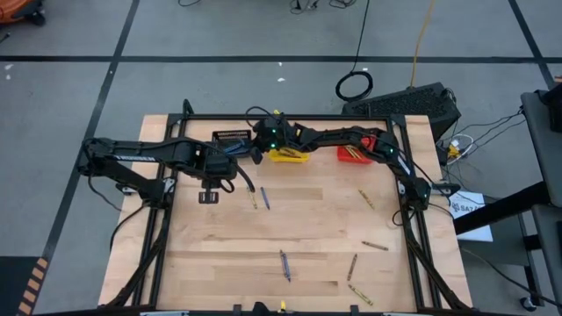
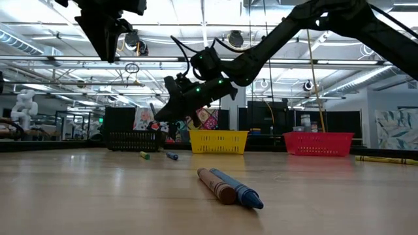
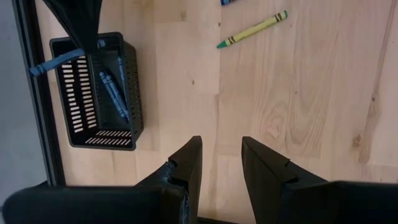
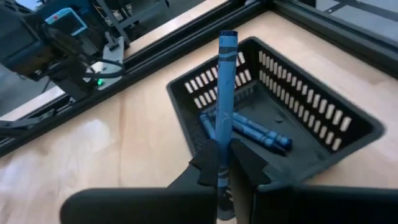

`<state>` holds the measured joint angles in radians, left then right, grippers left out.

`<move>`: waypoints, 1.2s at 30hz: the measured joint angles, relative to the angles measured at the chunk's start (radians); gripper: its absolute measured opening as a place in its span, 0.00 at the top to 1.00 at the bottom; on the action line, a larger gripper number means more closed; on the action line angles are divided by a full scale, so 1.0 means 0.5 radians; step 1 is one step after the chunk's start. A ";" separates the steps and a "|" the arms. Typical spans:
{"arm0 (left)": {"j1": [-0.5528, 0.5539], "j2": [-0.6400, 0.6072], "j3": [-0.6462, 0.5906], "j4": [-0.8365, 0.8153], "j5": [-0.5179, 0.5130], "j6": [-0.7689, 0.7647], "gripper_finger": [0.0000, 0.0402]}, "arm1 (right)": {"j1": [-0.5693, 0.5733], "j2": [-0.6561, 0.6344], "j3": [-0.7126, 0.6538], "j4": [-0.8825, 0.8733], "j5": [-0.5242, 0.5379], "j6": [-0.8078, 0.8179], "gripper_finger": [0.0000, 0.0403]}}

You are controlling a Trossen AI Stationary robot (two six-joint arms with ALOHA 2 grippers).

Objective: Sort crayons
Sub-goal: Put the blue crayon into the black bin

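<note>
Blue paper-wrapped crayon point(image 4: 225, 93) is pinched in the right gripper point(image 4: 224, 163) fingers above the black slotted plastic bin point(image 4: 323, 118). Left gripper point(image 3: 221, 158) fingers stand apart over the wooden bench point(image 3: 298, 106).

The right arm reaches across the far side of the table from its base at the right edge, elbow bent, forearm running leftward to the wrist. The right gripper point(image 4: 222, 167) sits at the end of that reach, its two dark fingers point(image 4: 205, 163) pressed together on a blue crayon point(image 4: 225, 93) that stands up from between them and extends ahead of the tips. The left arm stretches from its base at the left edge toward the table's middle, raised off the surface. The left gripper point(image 3: 221, 163) points downward, its fingers point(image 3: 189, 163) parted with a clear gap and nothing between them.
</note>
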<state>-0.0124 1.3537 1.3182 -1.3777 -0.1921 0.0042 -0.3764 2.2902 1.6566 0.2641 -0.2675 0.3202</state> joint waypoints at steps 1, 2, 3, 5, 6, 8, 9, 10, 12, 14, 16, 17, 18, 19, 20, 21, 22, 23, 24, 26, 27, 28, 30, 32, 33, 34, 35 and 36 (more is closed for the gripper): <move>0.000 0.000 0.000 0.000 0.000 0.000 0.74 | -0.003 -0.001 0.001 -0.002 0.001 0.000 1.00; -0.001 0.000 0.000 0.000 0.000 0.000 0.74 | -0.006 -0.001 0.001 -0.008 0.001 0.002 1.00; -0.001 0.000 0.000 0.000 0.000 0.000 0.74 | -0.006 -0.001 0.001 -0.013 0.004 0.007 1.00; 0.000 0.000 0.000 0.002 0.000 0.000 0.74 | -0.006 -0.001 0.001 -0.016 0.010 0.007 1.00; 0.000 0.000 0.000 0.006 0.000 0.000 0.74 | -0.006 -0.001 0.001 -0.015 0.016 0.004 1.00; 0.000 0.000 0.000 0.018 0.000 0.000 0.74 | -0.005 -0.001 0.001 -0.013 0.047 0.001 1.00; -0.001 0.000 0.000 0.020 0.000 0.000 0.74 | -0.004 0.000 0.001 -0.012 0.062 0.000 1.00; -0.001 0.000 0.000 0.018 0.000 0.000 0.74 | -0.005 -0.001 0.001 -0.010 0.062 0.001 1.00; 0.000 0.000 0.000 0.019 0.000 0.000 0.74 | -0.006 -0.001 0.001 -0.003 0.062 0.000 1.00; -0.001 0.000 0.000 0.018 0.000 0.002 0.74 | -0.007 -0.001 0.001 -0.006 0.062 0.000 1.00; -0.001 0.000 0.000 0.018 0.000 0.002 0.74 | -0.006 -0.001 0.001 -0.014 0.062 0.000 0.99; -0.001 0.000 0.000 0.018 0.000 0.002 0.74 | -0.006 -0.001 0.001 -0.014 0.062 0.000 0.98; 0.000 0.000 0.000 0.018 0.000 0.002 0.74 | -0.006 -0.001 0.001 -0.013 0.062 0.000 0.98; 0.000 0.000 0.000 0.018 0.000 0.003 0.74 | -0.006 -0.001 0.001 -0.012 0.060 0.000 0.97; -0.001 0.000 0.000 0.018 0.000 0.003 0.74 | -0.006 -0.001 0.001 -0.012 0.056 0.000 0.97; 0.000 0.000 0.000 0.018 0.000 0.003 0.74 | -0.006 -0.001 0.001 -0.012 0.055 0.000 0.96; 0.000 0.000 0.000 0.018 0.000 0.004 0.74 | -0.006 -0.001 0.001 -0.014 0.055 0.000 0.95; 0.000 0.000 0.000 0.017 0.000 0.004 0.74 | -0.006 -0.001 0.001 -0.015 0.055 0.000 0.95; 0.000 0.000 0.000 0.017 0.000 0.010 0.74 | -0.006 -0.001 0.001 -0.015 0.055 0.000 0.94; 0.000 0.000 0.000 0.017 0.000 0.019 0.74 | -0.006 -0.001 0.001 -0.013 0.055 0.000 0.93; 0.000 0.000 0.000 0.017 0.000 0.020 0.74 | -0.006 -0.001 0.001 -0.013 0.055 0.000 0.93; 0.000 0.000 0.000 0.016 0.000 0.020 0.74 | -0.006 -0.001 0.001 -0.013 0.055 0.007 0.92; 0.000 0.000 0.000 0.016 0.000 0.020 0.74 | -0.006 -0.001 0.001 -0.014 0.055 0.018 0.91; 0.000 0.000 0.000 0.016 0.000 0.020 0.74 | -0.006 -0.001 0.001 -0.013 0.054 0.018 0.89; 0.000 0.000 0.000 0.016 0.000 0.020 0.74 | -0.006 -0.001 0.001 -0.014 0.056 0.018 0.87; -0.001 0.000 0.000 0.016 0.000 0.020 0.74 | -0.006 -0.001 0.001 -0.014 0.057 0.017 0.85; 0.000 0.000 0.000 0.016 0.000 0.020 0.74 | -0.006 -0.001 0.001 -0.014 0.057 0.017 0.84; -0.001 0.000 0.000 0.016 0.000 0.020 0.74 | -0.006 -0.001 0.001 -0.013 0.057 0.017 0.82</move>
<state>-0.0128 1.3537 1.3182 -1.3698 -0.1921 0.0139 -0.3793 2.2898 1.6571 0.2574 -0.2390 0.3286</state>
